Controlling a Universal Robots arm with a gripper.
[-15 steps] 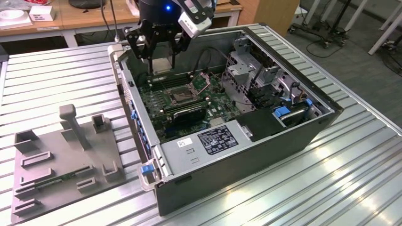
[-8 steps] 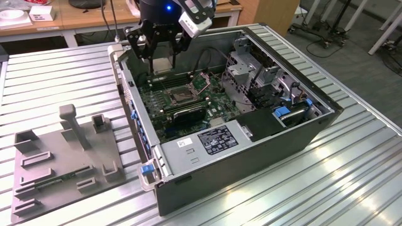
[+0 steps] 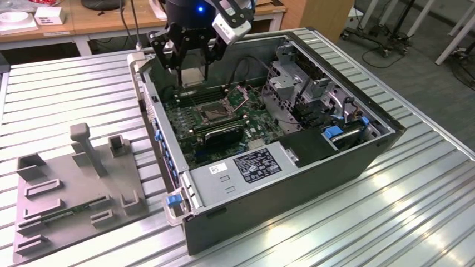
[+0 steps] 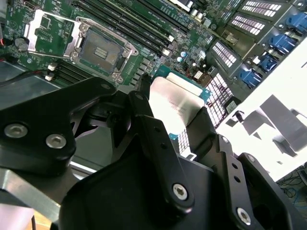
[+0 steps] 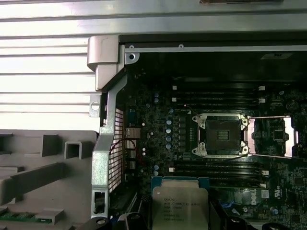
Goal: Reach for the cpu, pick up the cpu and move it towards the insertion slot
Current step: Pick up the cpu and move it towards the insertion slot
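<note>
Evidently the cpu [image 3: 192,76] was clamped by its edges in the pincer [image 3: 191,71] and kept flat, lifted above the open case [image 3: 297,183], so its underside stayed clear; the slot [image 3: 213,113] was left uncovered nearby.

a lab: open computer case [image 3: 297,167] on a slatted metal bench [image 3: 67,94], wooden desks [image 3: 97,19] behind.

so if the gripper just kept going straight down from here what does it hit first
Probably the green board inside the case, a little short of the slot. The gripper points down, shut on the cpu, so the cpu would touch first. Depth is unclear.
</note>
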